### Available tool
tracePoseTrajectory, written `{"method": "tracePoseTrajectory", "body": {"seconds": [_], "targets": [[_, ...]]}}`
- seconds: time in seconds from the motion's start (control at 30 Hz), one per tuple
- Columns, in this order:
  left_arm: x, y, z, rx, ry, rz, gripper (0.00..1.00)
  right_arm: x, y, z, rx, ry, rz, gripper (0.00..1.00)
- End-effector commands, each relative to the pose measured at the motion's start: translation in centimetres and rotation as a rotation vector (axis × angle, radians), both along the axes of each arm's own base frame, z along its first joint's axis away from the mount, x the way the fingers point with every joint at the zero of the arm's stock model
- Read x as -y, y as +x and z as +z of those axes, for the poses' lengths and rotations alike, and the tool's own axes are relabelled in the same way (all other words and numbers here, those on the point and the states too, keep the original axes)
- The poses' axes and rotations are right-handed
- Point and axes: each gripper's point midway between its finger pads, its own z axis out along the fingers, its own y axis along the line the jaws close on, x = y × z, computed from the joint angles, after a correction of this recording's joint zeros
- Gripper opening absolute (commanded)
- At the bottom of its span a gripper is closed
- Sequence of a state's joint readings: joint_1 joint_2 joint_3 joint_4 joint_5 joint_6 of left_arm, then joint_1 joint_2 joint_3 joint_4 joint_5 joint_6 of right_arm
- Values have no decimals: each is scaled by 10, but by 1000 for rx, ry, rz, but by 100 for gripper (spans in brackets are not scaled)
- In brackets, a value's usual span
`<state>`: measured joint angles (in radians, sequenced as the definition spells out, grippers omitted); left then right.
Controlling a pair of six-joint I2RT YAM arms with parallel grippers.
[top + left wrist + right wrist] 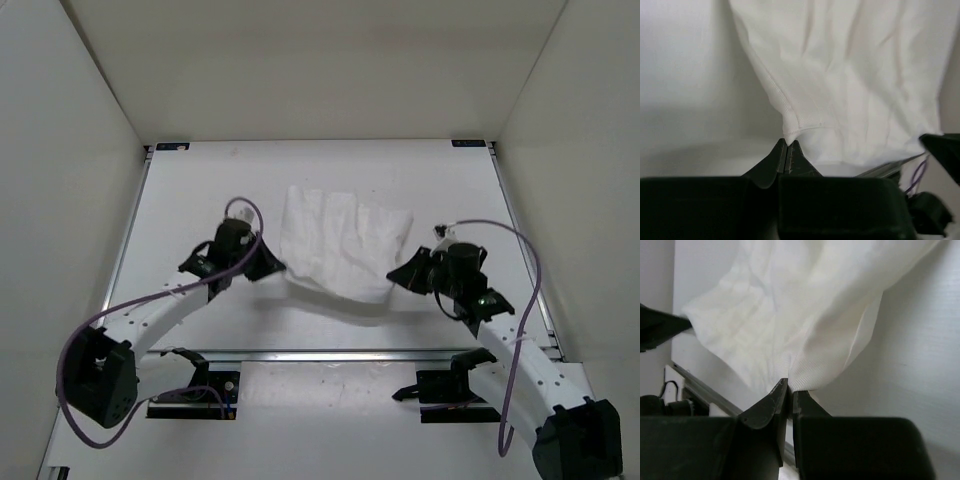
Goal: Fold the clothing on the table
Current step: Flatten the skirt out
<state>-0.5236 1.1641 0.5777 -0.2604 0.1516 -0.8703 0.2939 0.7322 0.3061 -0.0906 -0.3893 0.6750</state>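
Clothing (pixel 340 245), one white creased garment, lies around the middle of the table (pixel 200 180). Two arms reach in from the near edge, elbows bent, one at each side. The left gripper (pixel 786 145) is pinched tight on its near-left hemmed corner, and the right gripper (pixel 788 387) on the near-right corner.

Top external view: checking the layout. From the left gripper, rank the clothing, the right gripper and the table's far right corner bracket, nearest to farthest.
From the left gripper:
1. The clothing, pinched in it, just to its right.
2. The right gripper, across the clothing, on the right.
3. The corner bracket, far back on the right.
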Motion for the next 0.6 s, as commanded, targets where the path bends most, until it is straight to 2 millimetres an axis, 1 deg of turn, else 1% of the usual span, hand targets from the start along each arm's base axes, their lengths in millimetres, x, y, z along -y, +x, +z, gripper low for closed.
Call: {"method": "tracePoseTrajectory", "body": {"seconds": [0.0, 0.03, 0.07, 0.1, 0.13, 0.17, 0.2, 0.23, 0.27, 0.3, 0.33, 0.37, 0.4, 0.43, 0.47, 0.5, 0.53, 0.57], "targets": [[-20, 54, 114, 283, -4, 36, 0, 0, 38, 104, 229, -35, 82, 0], [-24, 64, 158, 371, -28, 48, 0, -2, 42, 114, 225, -38, 116, 0], [-29, 64, 194, 430, -36, 50, 0, -1, 43, 146, 256, -34, 119, 0], [-32, 61, 220, 464, -42, 54, 0, -1, 42, 170, 272, -31, 147, 1], [-35, 56, 238, 508, -44, 56, 0, -2, 38, 191, 290, -23, 166, 0], [-39, 48, 265, 556, -58, 58, 0, -5, 33, 205, 305, -9, 192, 0], [-41, 36, 282, 584, -71, 47, 0, -4, 26, 220, 309, -4, 199, 0], [-39, 30, 292, 600, -89, 29, 0, -4, 20, 231, 308, -4, 209, 1], [-42, 19, 303, 620, -103, 23, 0, -5, 14, 241, 320, 1, 215, 0], [-48, 15, 312, 636, -112, 39, 0, -7, 8, 249, 318, 6, 224, 0], [-49, 10, 315, 642, -121, 36, 0, -10, 4, 255, 314, 13, 237, 0], [-51, 7, 319, 652, -131, 35, 0, -13, 5, 257, 313, 18, 242, 0], [-56, 13, 314, 643, -113, 54, 0, -16, 6, 258, 312, 20, 249, 0], [-58, 16, 309, 640, -91, 47, 0, -20, 11, 257, 305, 30, 266, 0], [-56, 22, 302, 620, -86, 31, 0, -25, 16, 250, 270, 46, 293, 0], [-55, 31, 291, 596, -77, 18, 0, -30, 26, 243, 236, 62, 308, 0], [-57, 38, 285, 588, -72, 28, 0, -33, 35, 242, 242, 69, 317, 0], [-56, 49, 276, 569, -60, 24, 0, -38, 46, 238, 236, 71, 327, 0]]}}
